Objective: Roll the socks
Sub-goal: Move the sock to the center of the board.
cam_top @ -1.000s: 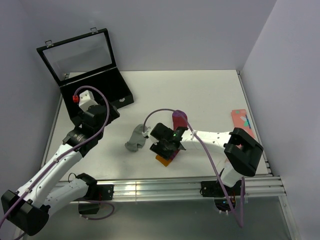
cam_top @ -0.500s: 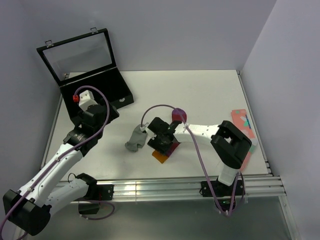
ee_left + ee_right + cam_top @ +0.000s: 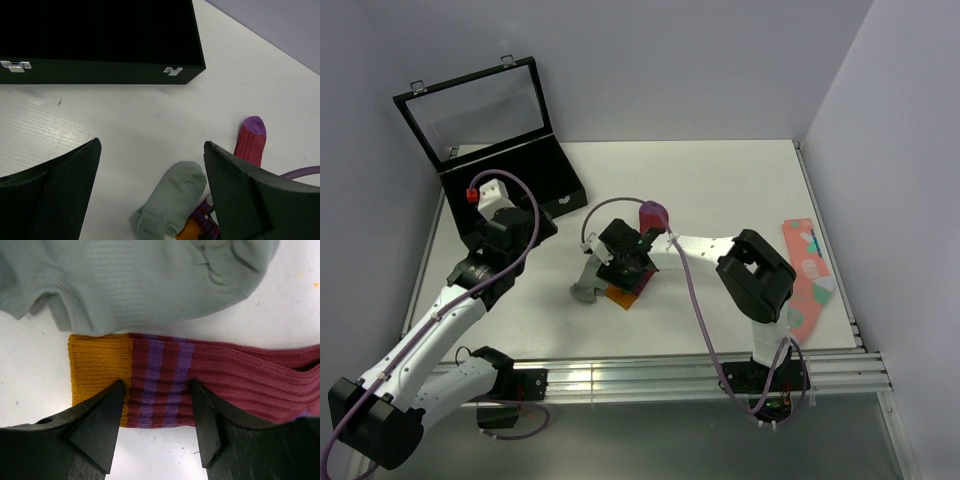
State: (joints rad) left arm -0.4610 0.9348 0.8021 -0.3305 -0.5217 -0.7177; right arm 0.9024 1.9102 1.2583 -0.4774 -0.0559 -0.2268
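Top external: right hand, fingers apart astride magenta sock, has shifted left against grey sock; left hand spread wide; black case lies open, its contents indiscernible.

The left claw hung wide apart above the white worktop. The grey ankle sock lay beside, perhaps touching, the magenta-red sock, with a black case beyond.

Left tool wide, right tool half-open
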